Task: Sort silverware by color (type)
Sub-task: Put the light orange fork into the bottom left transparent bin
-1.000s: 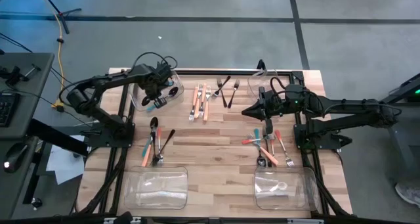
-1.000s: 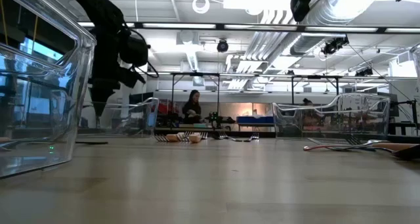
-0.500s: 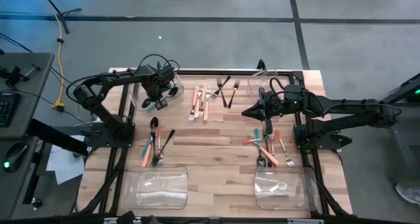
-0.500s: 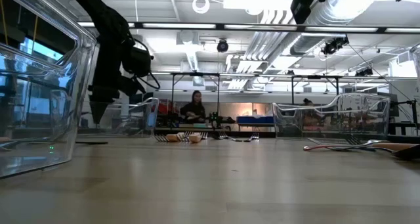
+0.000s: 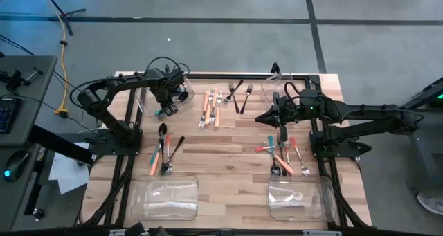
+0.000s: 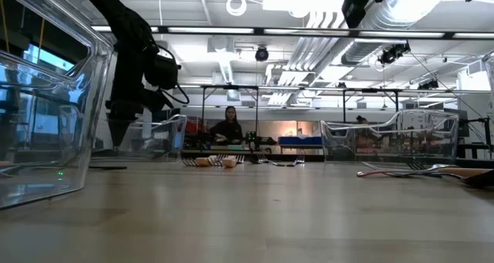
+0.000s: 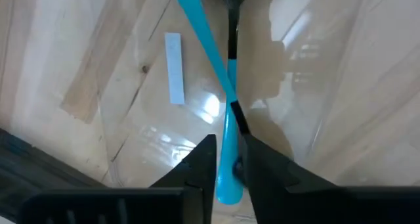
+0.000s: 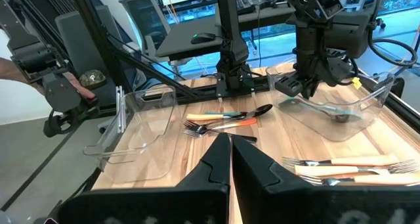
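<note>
Left gripper (image 7: 226, 161) over far-left bin (image 5: 181, 80), fingers just apart around teal spoon (image 7: 210, 86). Right gripper (image 5: 260, 117) shut, idle. Most cutlery outside bin, unsorted; early going.

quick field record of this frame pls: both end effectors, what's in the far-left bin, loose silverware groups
left end effector: over the far-left bin, fingers apart around a teal-handled utensil
far-left bin contents: teal-handled utensil crossed with another teal-handled utensil
right end effector: shut, holding nothing, above the right pile
loose silverware: orange group, black forks, left pile
near bins: contents cannot tell
</note>
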